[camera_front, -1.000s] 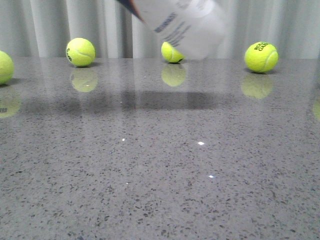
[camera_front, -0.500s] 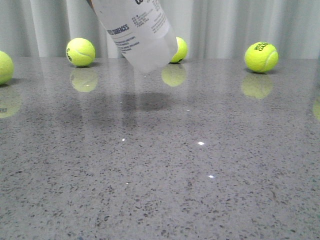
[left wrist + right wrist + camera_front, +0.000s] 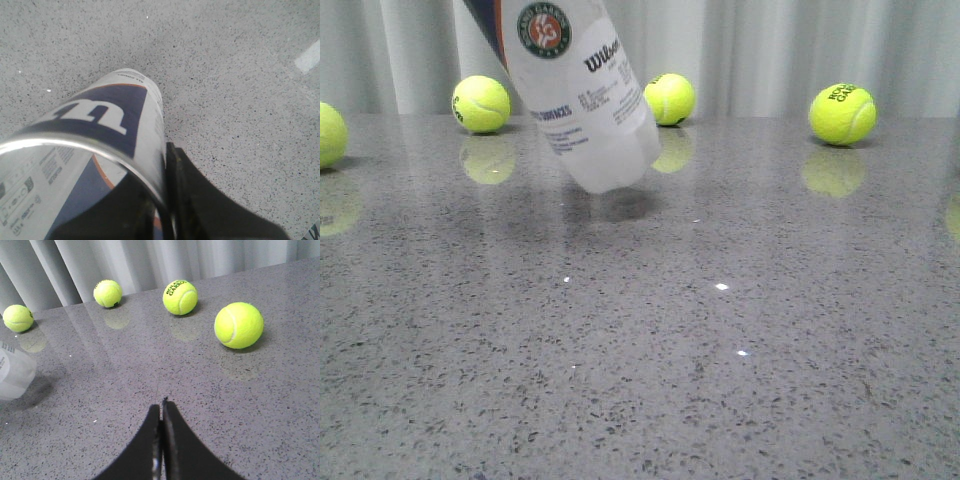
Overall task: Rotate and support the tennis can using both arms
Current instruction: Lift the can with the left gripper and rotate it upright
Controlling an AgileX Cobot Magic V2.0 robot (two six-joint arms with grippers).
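We see a grey speckled table (image 3: 740,380) filling the scene, with pale curtains (image 3: 770,50) hanging along its far edge. The tennis can (image 3: 582,95) hangs tilted over the far left-centre of the table, its lower end swung rightward and held just above the surface, over its own shadow; its upper part runs out of the front view. The round emblem and the brand lettering face us. In the left wrist view we find the left gripper (image 3: 165,210) clamped on the can's metal rim, one finger inside the mouth and one against the outer wall, the navy panel lying along the side. The right gripper (image 3: 161,412) hovers apart from the can over bare table to the right, its fingers pressed together and holding nothing. Four tennis balls (image 3: 842,113) sit along the far edge, one of them just behind the can.
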